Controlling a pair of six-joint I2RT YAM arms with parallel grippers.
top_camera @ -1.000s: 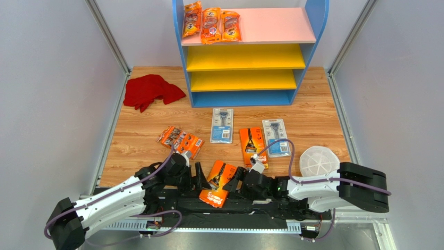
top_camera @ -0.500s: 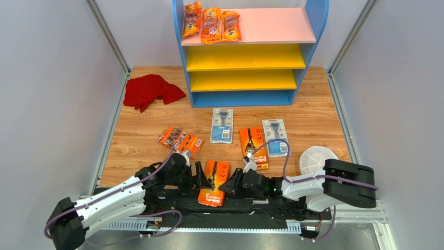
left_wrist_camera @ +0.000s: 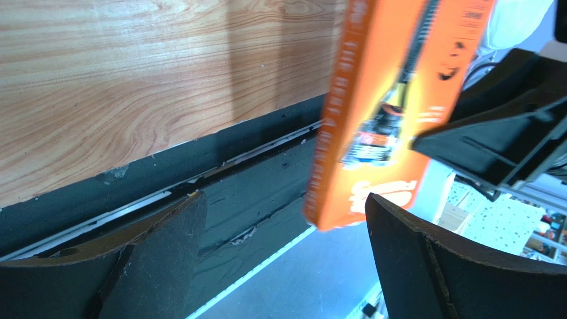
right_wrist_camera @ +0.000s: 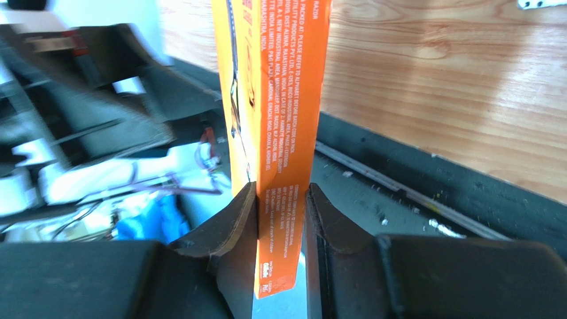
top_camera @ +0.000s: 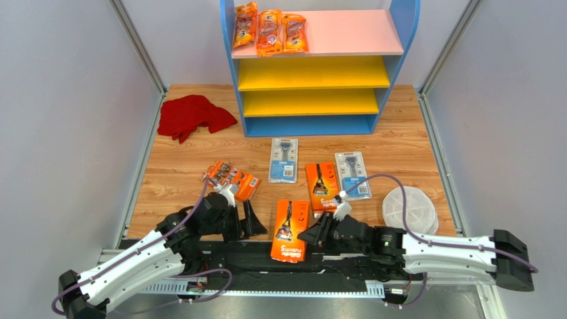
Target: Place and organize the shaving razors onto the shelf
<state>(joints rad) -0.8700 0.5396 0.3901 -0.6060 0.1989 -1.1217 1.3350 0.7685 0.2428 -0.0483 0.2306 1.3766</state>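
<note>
My right gripper is shut on the lower edge of an orange razor box, which stands on edge over the table's near edge. Just left of the box, my left gripper is open and holds nothing; the box shows beyond its right finger. Three narrow orange bags lie on the pink top board of the shelf. On the table lie two grey-blue blister cards, an orange card and an orange pack.
A red cloth lies at the back left, beside the shelf. A round white lidded dish sits at the near right, close to my right arm. A black rail runs along the table's near edge under both grippers.
My right gripper closed on the orange box and turned it straighter, a little to the right. The left gripper drew back from the box. The right arm stretched out low.
</note>
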